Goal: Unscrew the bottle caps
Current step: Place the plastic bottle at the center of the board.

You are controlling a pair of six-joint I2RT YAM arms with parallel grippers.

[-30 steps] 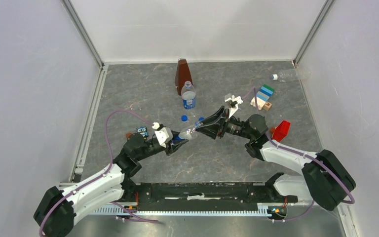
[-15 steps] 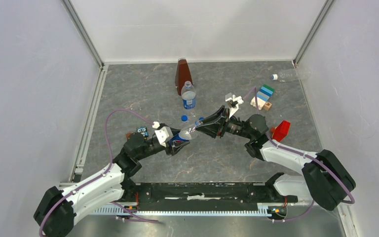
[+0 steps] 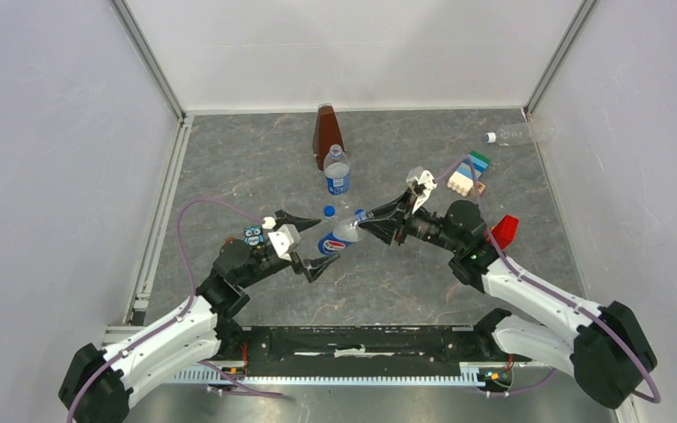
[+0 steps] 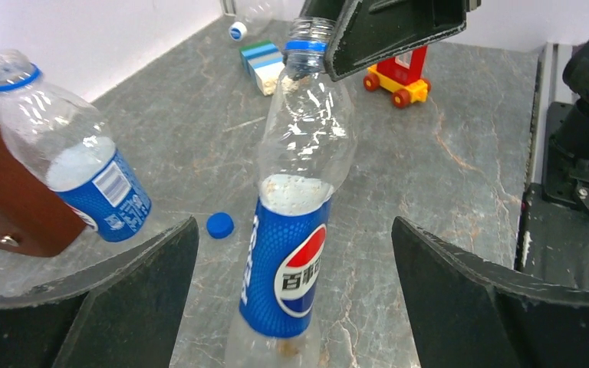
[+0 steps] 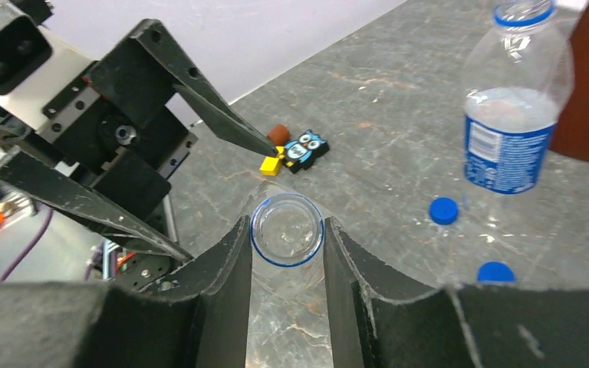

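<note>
Grey marbled desk (image 3: pixel 256 167), white walls around. The right gripper (image 5: pixel 287 230) is clamped on the open neck of one labelled bottle (image 4: pixel 299 192). The left gripper (image 4: pixel 295 307) has sprung wide apart off its base. Three bottles in all: a second bottle (image 3: pixel 337 172) stands beyond both grippers, before a brown pyramid (image 3: pixel 324 128). The third bottle (image 3: pixel 518 134), white cap (image 3: pixel 490 137) on, lies far off. Two blue caps (image 5: pixel 443 210) lie loose beside the right gripper.

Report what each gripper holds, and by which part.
Right gripper grips the labelled bottle by its uncapped neck. Left gripper is open, clear of the bottle, holding nothing.
</note>
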